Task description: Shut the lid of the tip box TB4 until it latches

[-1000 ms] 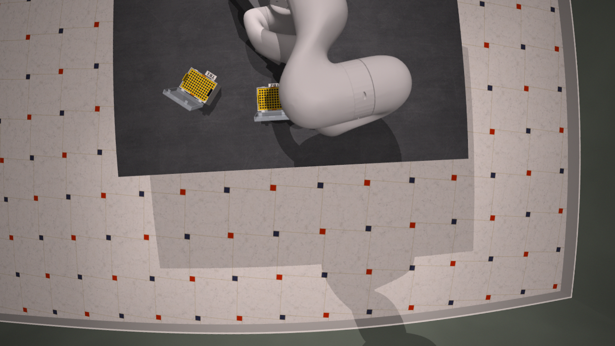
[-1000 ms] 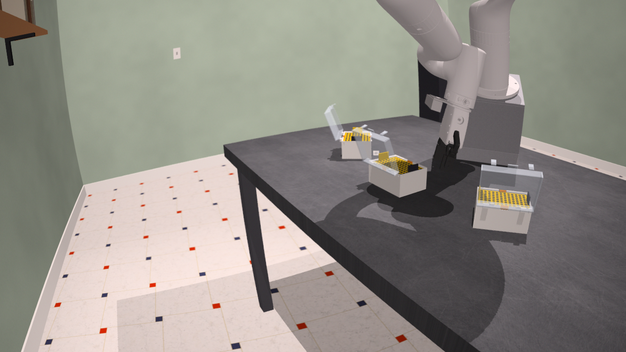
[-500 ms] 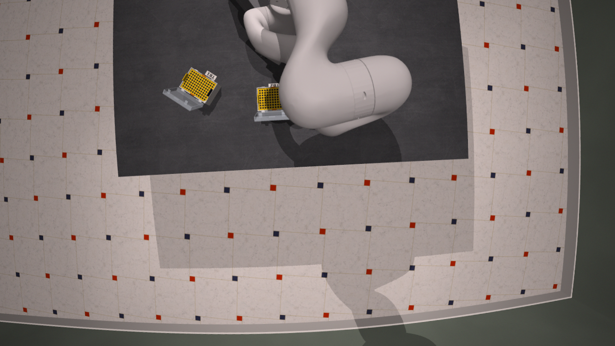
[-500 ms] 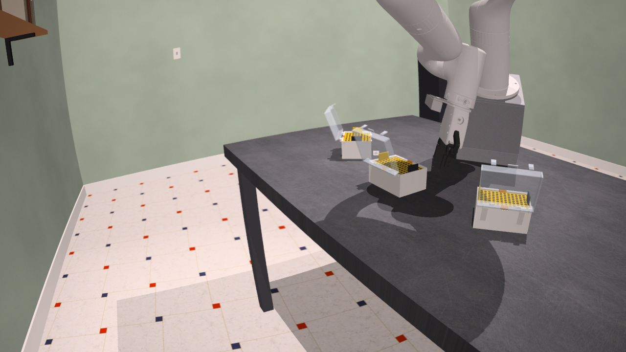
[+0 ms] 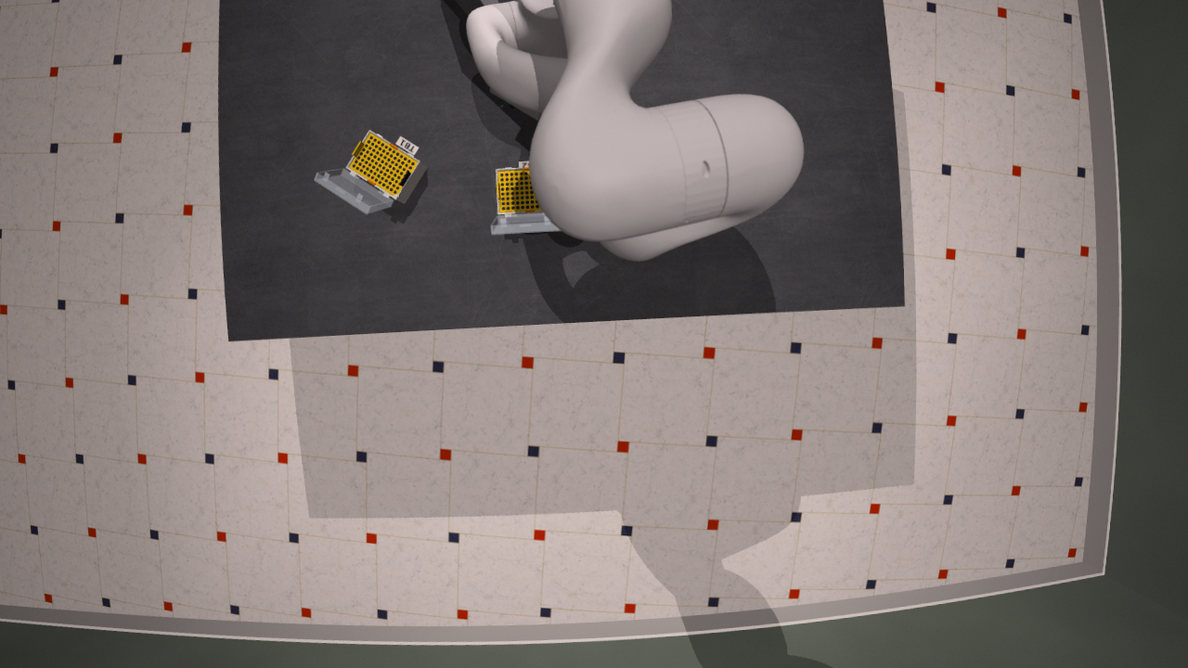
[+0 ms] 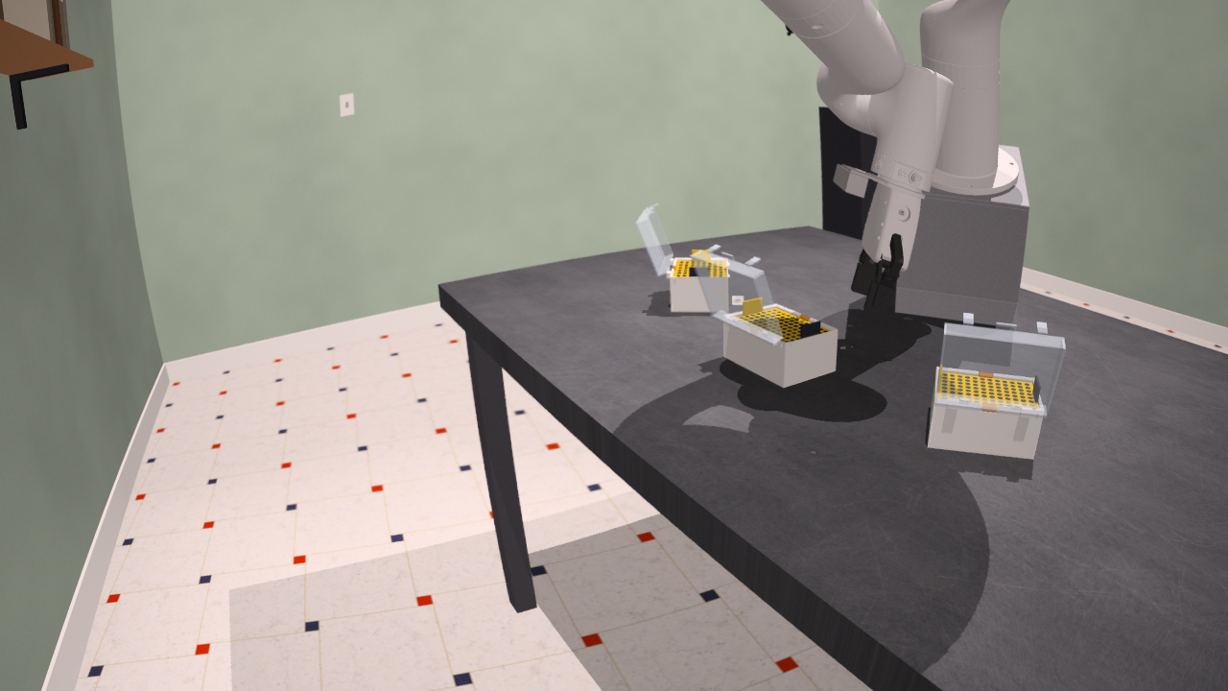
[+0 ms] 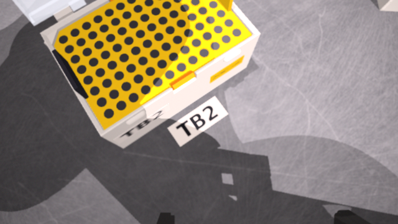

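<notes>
The third tip box, TB4 (image 6: 984, 436), stands at the right in the exterior view, its clear lid (image 6: 1000, 350) raised. Its label is not readable; the arm hides it in the top view. TB2 (image 5: 510, 190) (image 6: 755, 359) (image 7: 137, 53) stands in the middle, its clear lid (image 6: 743, 276) (image 7: 34, 9) open. TB1 (image 5: 383, 166) (image 6: 699, 295) stands farther off, its lid (image 5: 356, 190) (image 6: 654, 240) open. My gripper (image 6: 877, 296) (image 7: 255, 218) is open and empty, low over the bench on TB2's label side, touching no box. It is hidden in the top view.
The arm (image 5: 631, 166) (image 6: 914, 120) reaches over the dark bench (image 5: 282, 274) (image 6: 583, 335). A printed TB2 card (image 7: 198, 121) lies before that box. A pale box corner (image 7: 389, 5) shows at the wrist view's upper right. The robot base (image 6: 961, 249) stands behind the gripper.
</notes>
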{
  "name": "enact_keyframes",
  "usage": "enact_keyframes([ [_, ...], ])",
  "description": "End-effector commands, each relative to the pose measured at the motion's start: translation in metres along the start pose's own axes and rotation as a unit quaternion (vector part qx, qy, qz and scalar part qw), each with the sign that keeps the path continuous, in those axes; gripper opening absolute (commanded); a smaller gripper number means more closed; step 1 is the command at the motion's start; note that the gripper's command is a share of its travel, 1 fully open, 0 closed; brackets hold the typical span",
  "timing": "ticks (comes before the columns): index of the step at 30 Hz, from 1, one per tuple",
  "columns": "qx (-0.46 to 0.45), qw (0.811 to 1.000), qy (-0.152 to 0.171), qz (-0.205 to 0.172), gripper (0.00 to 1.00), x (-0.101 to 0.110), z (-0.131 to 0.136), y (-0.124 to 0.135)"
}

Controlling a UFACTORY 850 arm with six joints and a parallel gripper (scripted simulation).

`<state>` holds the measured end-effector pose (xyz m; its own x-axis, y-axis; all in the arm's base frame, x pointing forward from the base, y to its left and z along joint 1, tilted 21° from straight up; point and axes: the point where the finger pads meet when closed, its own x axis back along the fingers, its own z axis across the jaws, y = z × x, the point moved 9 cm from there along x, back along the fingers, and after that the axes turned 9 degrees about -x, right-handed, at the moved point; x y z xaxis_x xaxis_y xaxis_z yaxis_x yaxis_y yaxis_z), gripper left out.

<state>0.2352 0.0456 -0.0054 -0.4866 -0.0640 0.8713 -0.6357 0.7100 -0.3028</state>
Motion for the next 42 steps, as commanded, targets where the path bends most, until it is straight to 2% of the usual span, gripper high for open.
enact_keyframes([
  [1,0.000,1.000,0.000,0.000,1.00,0.021,-0.001,-0.006],
  [6,0.000,1.000,0.000,0.000,1.00,0.045,-0.002,-0.012],
  [8,0.000,1.000,0.000,0.000,1.00,0.045,-0.002,-0.012],
  [23,0.000,1.000,0.000,0.000,1.00,0.117,-0.005,-0.031],
  [29,0.000,1.000,0.000,0.000,1.00,0.117,-0.005,-0.031],
  [34,0.080,0.997,-0.021,-0.004,1.00,0.121,-0.020,-0.015],
  [40,0.176,0.983,-0.047,-0.008,1.00,0.125,-0.037,0.003],
  [42,0.176,0.983,-0.047,-0.008,1.00,0.125,-0.037,0.003],
])
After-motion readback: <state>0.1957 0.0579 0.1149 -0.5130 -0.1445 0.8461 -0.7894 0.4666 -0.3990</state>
